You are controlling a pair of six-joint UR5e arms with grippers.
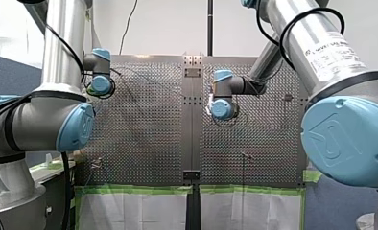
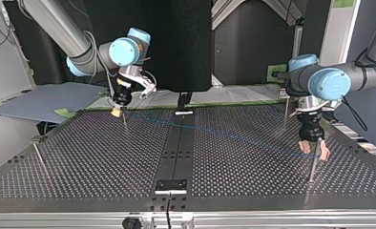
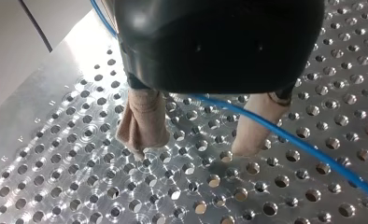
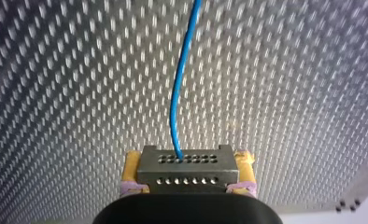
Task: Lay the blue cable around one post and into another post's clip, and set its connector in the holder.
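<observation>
Top view, left to right: my right pincer (image 2: 115, 111), yellow-padded, is clenched on the connector (image 4: 187, 170). The connector is too small to make out here; the right wrist view shows a grey metal block with rows of small holes. The blue cable (image 2: 234, 137), thin and faint, spans the perforated table (image 2: 81, 162) almost straight to my left pincer (image 2: 315, 151). That pincer is released, and the cable passes between its beige pads (image 3: 145, 116). Its black body hides part of the cable. A thin post (image 2: 312, 168) stands just beside it.
</observation>
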